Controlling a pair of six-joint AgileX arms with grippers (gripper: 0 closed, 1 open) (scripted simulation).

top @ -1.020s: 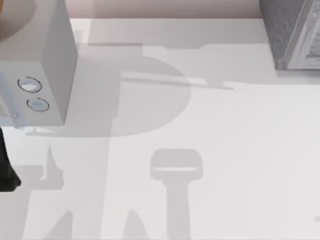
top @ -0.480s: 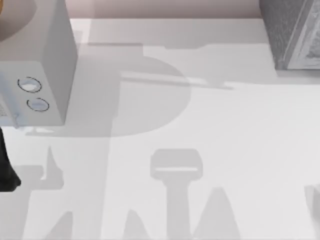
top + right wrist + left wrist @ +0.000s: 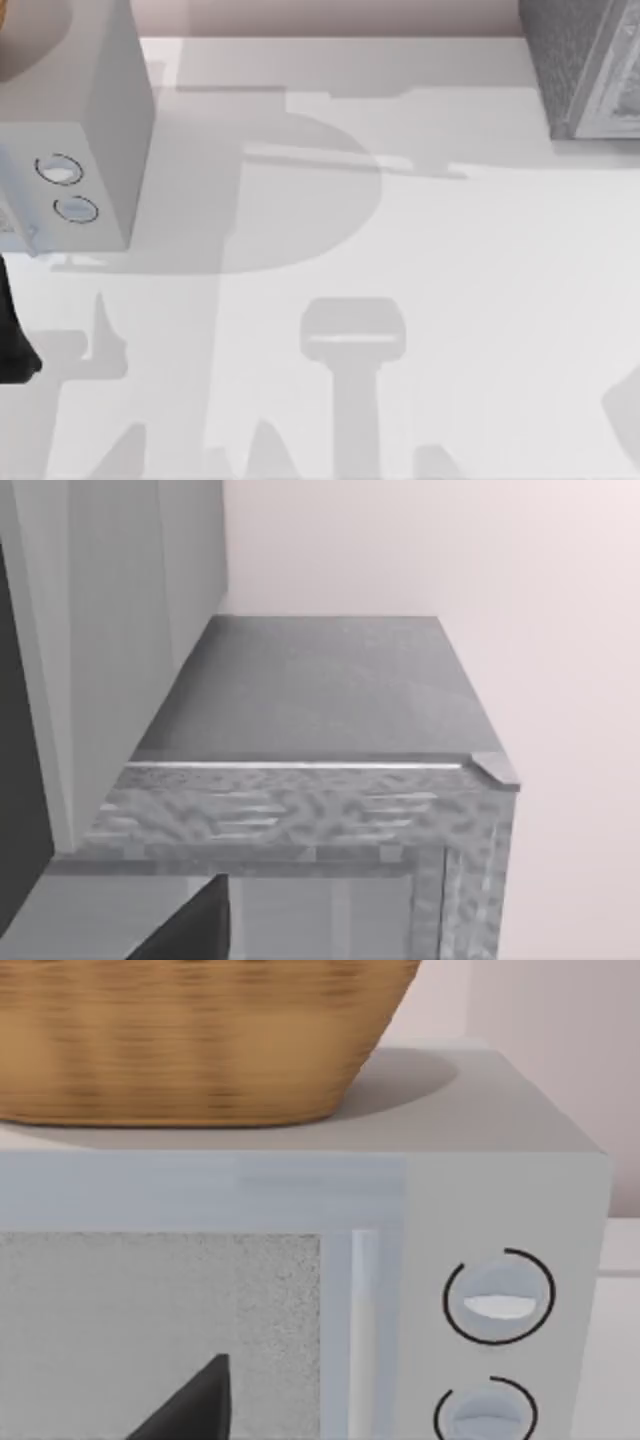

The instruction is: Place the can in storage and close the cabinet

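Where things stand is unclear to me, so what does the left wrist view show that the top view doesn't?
Left wrist view: a speckled door window, seen head-on. Top view: the white table and a grey cabinet at its far right corner. Both: the microwave at the table's left with its two dials, and the wicker basket resting on top of it.
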